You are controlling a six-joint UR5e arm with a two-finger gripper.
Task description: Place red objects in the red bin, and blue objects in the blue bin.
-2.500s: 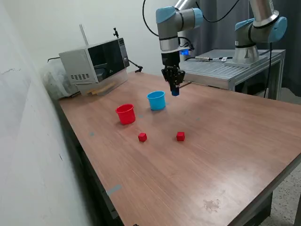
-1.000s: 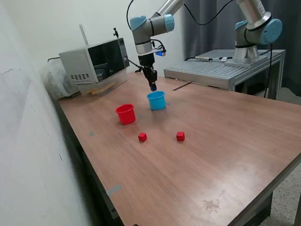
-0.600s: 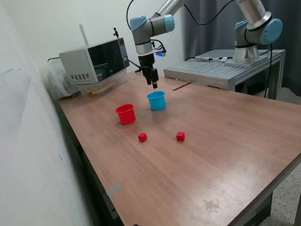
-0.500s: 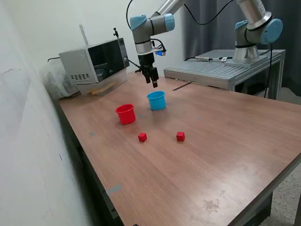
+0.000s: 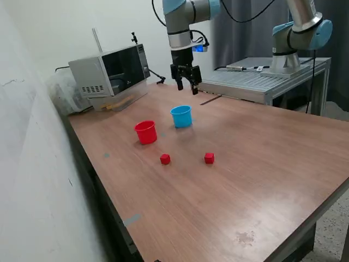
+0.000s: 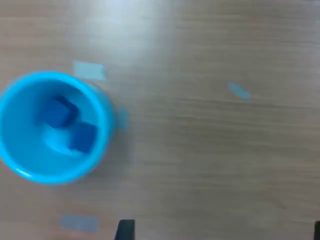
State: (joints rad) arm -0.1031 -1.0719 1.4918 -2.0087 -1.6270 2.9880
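Observation:
Two red cubes (image 5: 165,159) (image 5: 209,158) lie on the wooden table, in front of the cups. The red bin (image 5: 145,132) stands to the exterior view's left of the blue bin (image 5: 181,116). In the wrist view the blue bin (image 6: 102,145) holds two dark blue cubes (image 6: 59,112) (image 6: 82,137). My gripper (image 5: 186,86) hangs open and empty in the air, above and slightly behind the blue bin. Only its two fingertips (image 6: 125,230) show at the edge of the wrist view, far apart.
A microwave (image 5: 109,70) stands at the table's back corner on the exterior view's left. My arm's base sits on a metal bench (image 5: 256,82) at the back right. Pale tape marks (image 6: 89,70) dot the tabletop near the blue bin.
The gripper carried a blue cube over the blue bin and let it go. It has since risen, shifted to the exterior view's right, and stands open.

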